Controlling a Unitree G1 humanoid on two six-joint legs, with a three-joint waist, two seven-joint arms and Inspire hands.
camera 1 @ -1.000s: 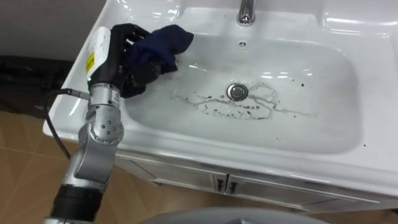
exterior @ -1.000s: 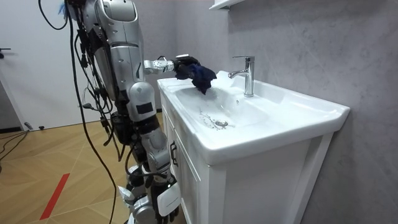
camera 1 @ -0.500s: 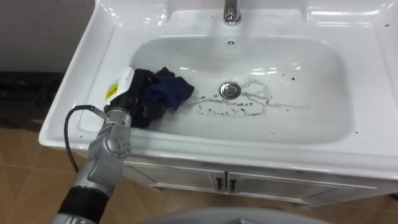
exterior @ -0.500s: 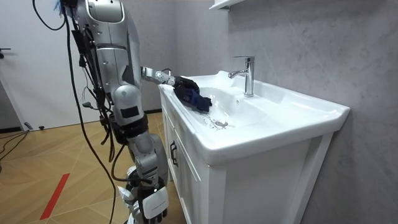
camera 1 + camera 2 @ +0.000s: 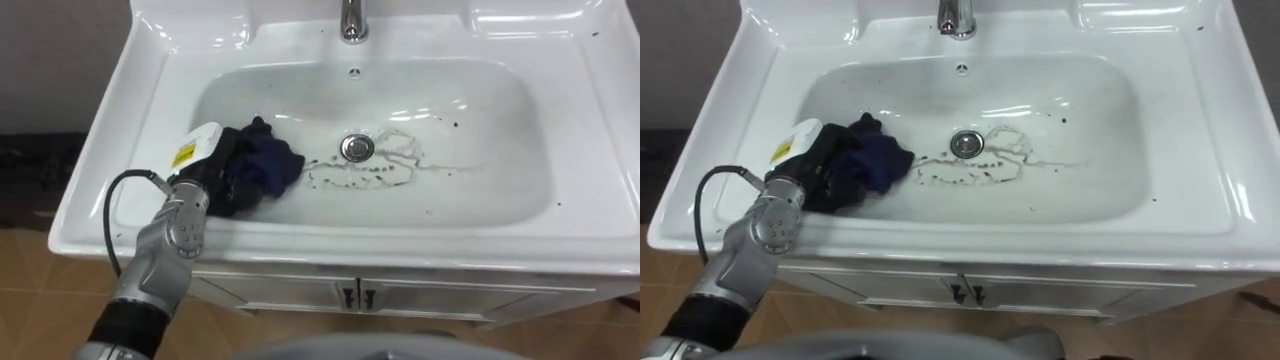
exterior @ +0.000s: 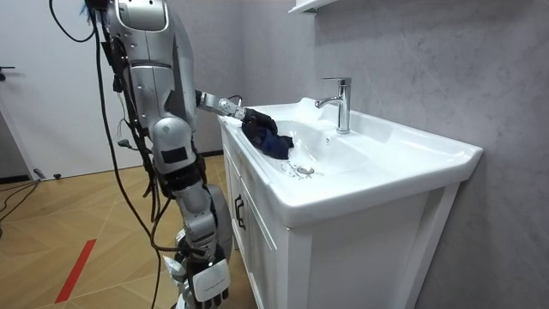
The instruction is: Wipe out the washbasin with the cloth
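Scene layout, referenced to the drain (image 5: 356, 147):

1. The basin (image 5: 125, 120) is white, and the drain lies at the centre of its bowl. The tap (image 5: 351, 22) stands on the rim straight behind the drain. A small overflow hole (image 5: 353, 72) sits in the back wall between tap and drain.
2. Dark streaks (image 5: 385, 172) and specks run around the drain. They lie mostly on its front and right side, with one thin line trailing further right across the bowl floor.
3. The cloth (image 5: 272, 165) is dark blue and bunched. It lies on the bowl's left slope, left of the drain and slightly to the front, near the left end of the streaks. Whether it touches them cannot be told.
4. The left hand (image 5: 218, 175) is at the left of the cloth, further from the drain, at the bowl's left front edge. It is clenched on the cloth, which bulges out of the grasp towards the drain. The forearm passes over the front rim.
5. The cabinet (image 5: 350, 297) closes the space below the drain, and two small door handles meet at its middle.
6. In the room view the robot stands upright at the cabinet front, facing the basin. The right hand (image 6: 204, 281) hangs low at its side, well below drain level. It is open.
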